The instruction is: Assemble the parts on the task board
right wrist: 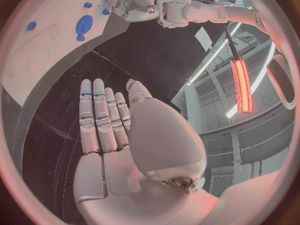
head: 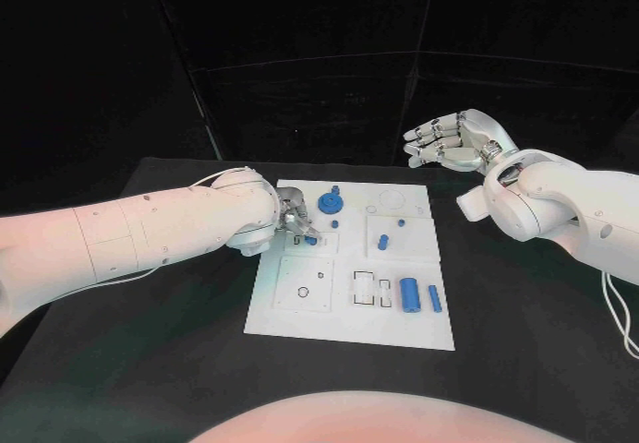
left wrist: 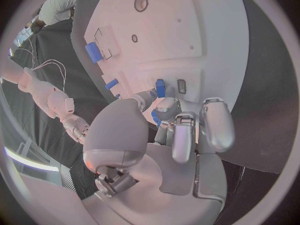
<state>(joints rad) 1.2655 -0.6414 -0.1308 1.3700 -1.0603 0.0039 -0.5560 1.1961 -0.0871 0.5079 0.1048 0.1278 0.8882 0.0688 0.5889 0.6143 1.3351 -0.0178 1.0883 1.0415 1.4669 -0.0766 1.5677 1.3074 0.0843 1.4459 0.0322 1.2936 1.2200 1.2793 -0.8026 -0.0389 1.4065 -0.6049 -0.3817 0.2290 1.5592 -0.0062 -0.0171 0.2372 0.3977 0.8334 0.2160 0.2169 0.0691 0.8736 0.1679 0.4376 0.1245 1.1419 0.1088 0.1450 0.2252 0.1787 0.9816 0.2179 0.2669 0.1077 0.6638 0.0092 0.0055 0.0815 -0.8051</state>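
Observation:
The white task board point(head: 304, 318) lies mid-table. My left hand point(head: 291, 220) is low over its left upper part, fingers curled. It pinches a small blue part point(left wrist: 154, 116) between thumb and a finger, close above the board. Just past the fingertips is a rectangular slot in the board. A blue gear-like part point(head: 331, 201) stands right of the hand. My right hand point(head: 452, 138) is raised beyond the board's far right corner, fingers apart and holding nothing.
On the board's right half are a blue peg point(head: 383, 243), a thick blue cylinder point(head: 410, 293) and a slim blue one point(head: 434, 297) next to outlined slots. An oval hole point(head: 304, 293) is at lower left. Black table point(head: 533, 351) surrounds the board.

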